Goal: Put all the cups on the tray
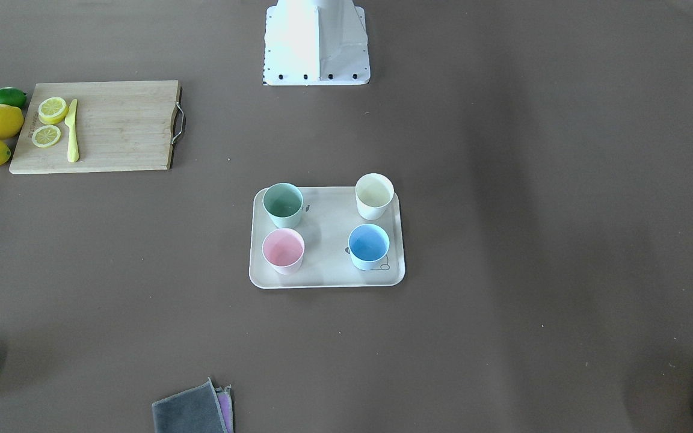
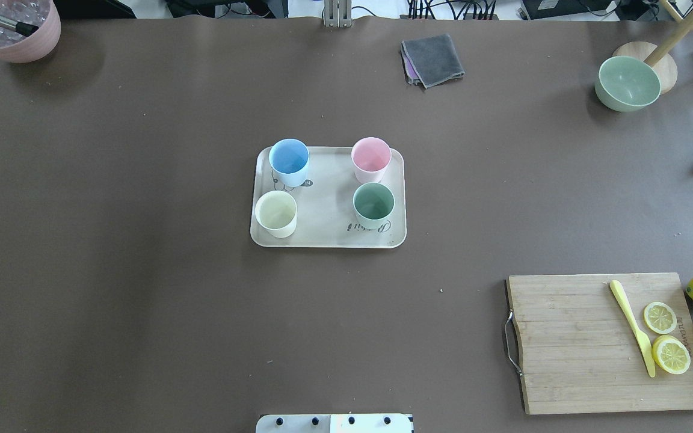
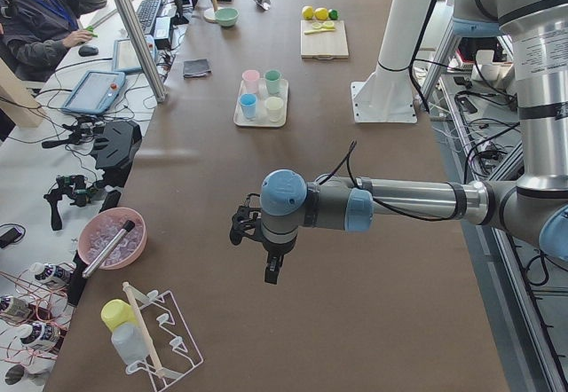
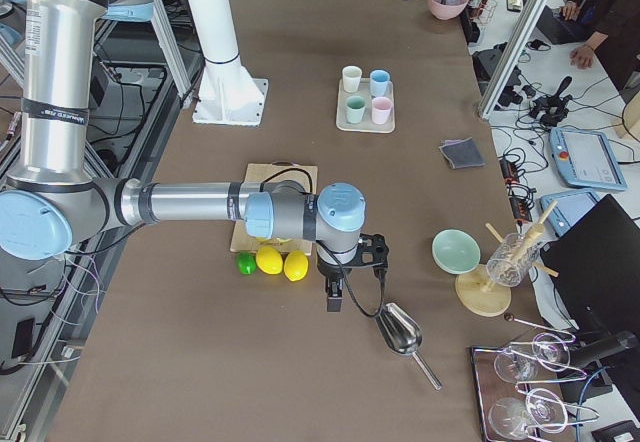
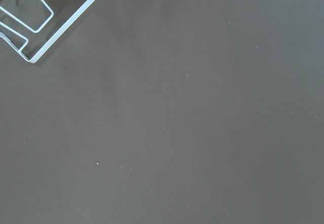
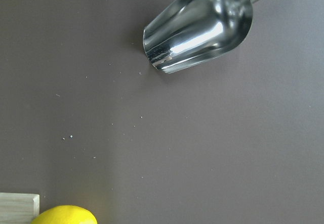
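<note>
All four cups stood upright on the tray [image 2: 328, 180], one per corner, none touching: blue cup [image 2: 289, 161], pink cup [image 2: 370, 159], cream cup [image 2: 275, 213], mint cup [image 2: 373, 204]. Task looked complete. Left gripper [image 3: 271, 274] hung near a wire rack [image 5: 66, 25], right gripper [image 4: 333, 303] beside a metal scoop [image 6: 200, 26]. The tray sat well apart from both (probably clear-of-workspace poses). Jaw opening could not be told for either.

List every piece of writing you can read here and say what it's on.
"Rabbit": script on the tray, beside the green cup, upside down in the overhead view.
Printed mark on the cutting board, next to the lemon slices: too small to read.
Nothing else is legible.
</note>
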Robot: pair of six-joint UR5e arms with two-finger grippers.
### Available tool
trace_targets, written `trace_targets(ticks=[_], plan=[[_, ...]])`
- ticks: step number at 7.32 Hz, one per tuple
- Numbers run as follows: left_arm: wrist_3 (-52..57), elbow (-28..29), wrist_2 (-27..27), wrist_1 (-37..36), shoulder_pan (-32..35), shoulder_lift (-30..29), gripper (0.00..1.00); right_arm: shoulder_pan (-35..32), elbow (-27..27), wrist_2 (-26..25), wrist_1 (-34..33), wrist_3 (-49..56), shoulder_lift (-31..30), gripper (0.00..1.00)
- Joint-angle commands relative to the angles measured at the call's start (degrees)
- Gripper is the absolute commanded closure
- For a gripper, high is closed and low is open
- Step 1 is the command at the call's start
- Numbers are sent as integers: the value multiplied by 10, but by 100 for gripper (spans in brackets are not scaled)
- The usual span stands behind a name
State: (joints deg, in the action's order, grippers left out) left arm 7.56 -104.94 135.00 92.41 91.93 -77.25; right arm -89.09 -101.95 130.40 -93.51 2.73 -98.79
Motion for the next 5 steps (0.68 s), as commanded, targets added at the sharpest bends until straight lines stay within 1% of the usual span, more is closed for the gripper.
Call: trace_targets(ticks=[1, 5], plan=[[-1, 0, 0, 0, 0, 0, 1, 0, 0, 1, 0, 0, 0, 0], [-2, 3, -1, 0, -1, -3, 1, 0, 1, 1, 0, 0, 0, 0]])
